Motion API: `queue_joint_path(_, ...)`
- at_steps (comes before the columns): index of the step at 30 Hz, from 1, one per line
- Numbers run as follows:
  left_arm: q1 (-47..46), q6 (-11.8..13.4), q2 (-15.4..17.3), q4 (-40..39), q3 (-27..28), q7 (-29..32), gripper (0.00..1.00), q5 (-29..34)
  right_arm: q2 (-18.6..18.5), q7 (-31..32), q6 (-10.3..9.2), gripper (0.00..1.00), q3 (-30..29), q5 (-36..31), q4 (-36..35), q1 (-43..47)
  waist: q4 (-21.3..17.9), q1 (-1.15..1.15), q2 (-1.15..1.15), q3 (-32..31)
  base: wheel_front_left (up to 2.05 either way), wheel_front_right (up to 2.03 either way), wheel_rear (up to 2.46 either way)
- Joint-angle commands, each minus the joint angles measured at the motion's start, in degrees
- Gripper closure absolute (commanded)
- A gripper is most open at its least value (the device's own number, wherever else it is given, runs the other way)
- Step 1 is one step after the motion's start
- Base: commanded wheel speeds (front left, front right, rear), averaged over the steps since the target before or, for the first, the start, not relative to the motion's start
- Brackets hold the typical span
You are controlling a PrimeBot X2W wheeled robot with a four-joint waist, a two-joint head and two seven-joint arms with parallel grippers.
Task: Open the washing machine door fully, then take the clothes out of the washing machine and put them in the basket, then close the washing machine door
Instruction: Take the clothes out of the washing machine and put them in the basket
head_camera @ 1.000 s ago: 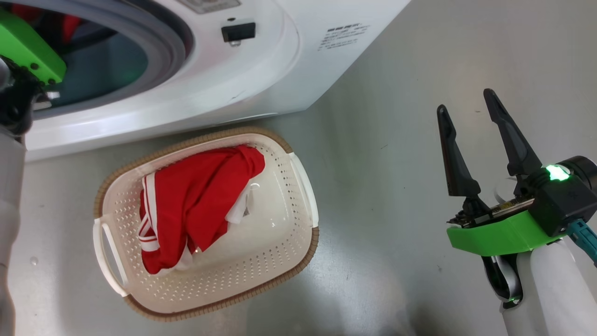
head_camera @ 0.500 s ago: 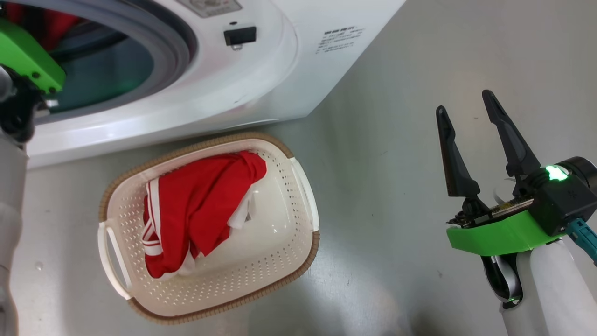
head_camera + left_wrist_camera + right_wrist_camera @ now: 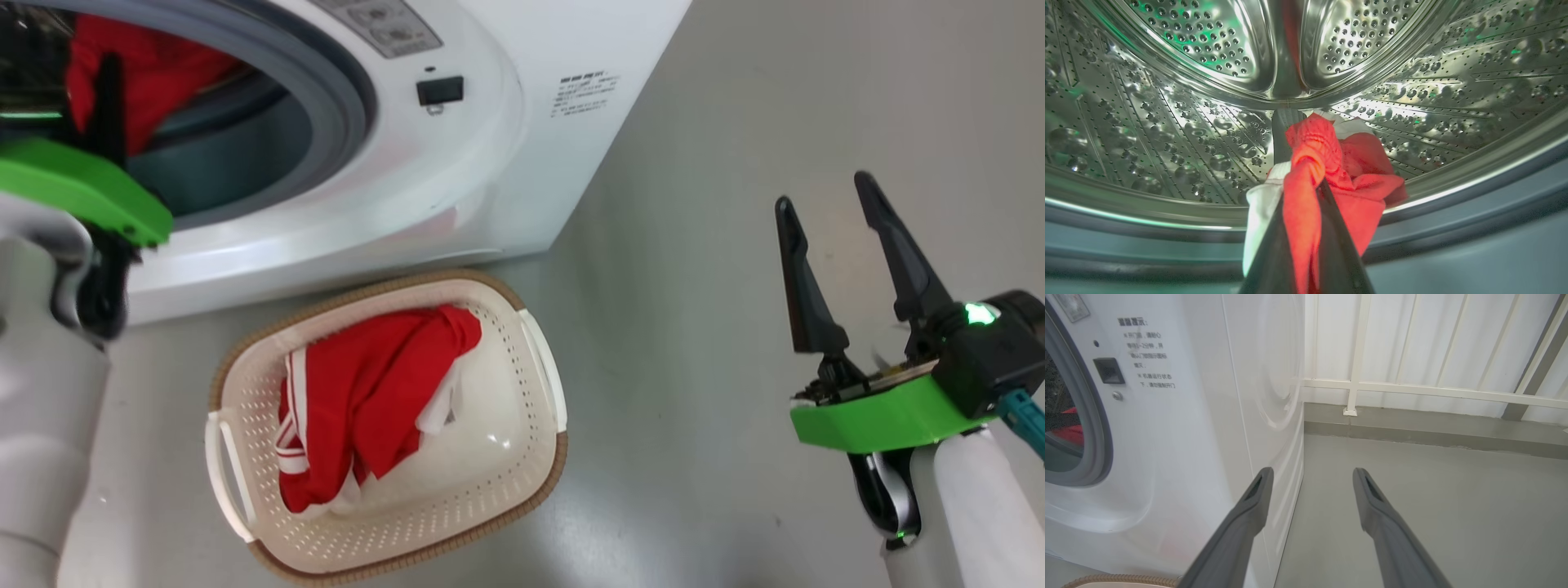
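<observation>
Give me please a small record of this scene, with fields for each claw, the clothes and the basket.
left claw: shut on a red and white garment, inside the steel drum
right claw: open, empty, above the floor, beside the washing machine
basket: on the floor, in front of the washing machine
basket content: one striped red garment
task stage: second garment gripped, not yet out of the drum

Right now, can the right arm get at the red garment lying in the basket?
Probably yes. The right gripper hangs open above the floor, to the right of the basket; nothing stands between them, and the red garment lies uncovered on top inside it.
</observation>
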Motion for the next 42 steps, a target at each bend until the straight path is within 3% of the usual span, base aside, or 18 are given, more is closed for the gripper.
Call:
queue_joint_path(1, 2.26, 0.06, 3.27, -2.29, 1.16, -0.97, 1.0, -0.11, -0.08, -0.36, 0.35, 0.0, 1.07, 0.21, -0.99, 1.93, 0.84, 0.0, 0.0, -2.59, 0.0, 0.0, 0.0)
queue_joint_path(7, 9.4, 0.83, 3.61, -10.44, 5.58, -1.34, 1.0, 3.63, -0.08, -0.36, 0.35, 0.0, 0.66, 0.19, -0.55, 3.75, 1.93, 0.0, 0.0, -7.03, 0.0, 0.0, 0.0)
queue_joint_path(22, 31.41, 3.17, -1.27, -29.23, 17.8, -1.36, 1.0, 14.72, -0.08, -0.36, 0.35, 0.0, 0.65, 0.68, 0.68, 9.01, 2.8, 0.0, 0.0, -17.76, 0.0, 0.0, 0.0)
queue_joint_path(34, 42.54, 6.41, -3.36, -42.85, 20.58, -1.17, 1.0, 16.36, -0.08, -0.36, 0.35, 0.0, 0.09, 0.87, 0.93, 11.53, 2.68, 0.0, 0.0, -22.6, 0.0, 0.0, 0.0)
queue_joint_path(42, 47.14, 9.81, -1.6, -55.83, 20.99, 2.44, 1.0, 17.43, -0.08, -0.36, 0.35, 0.0, -0.05, 0.53, 1.08, 11.77, 2.85, 0.0, 0.0, -24.58, 0.0, 0.0, 0.0)
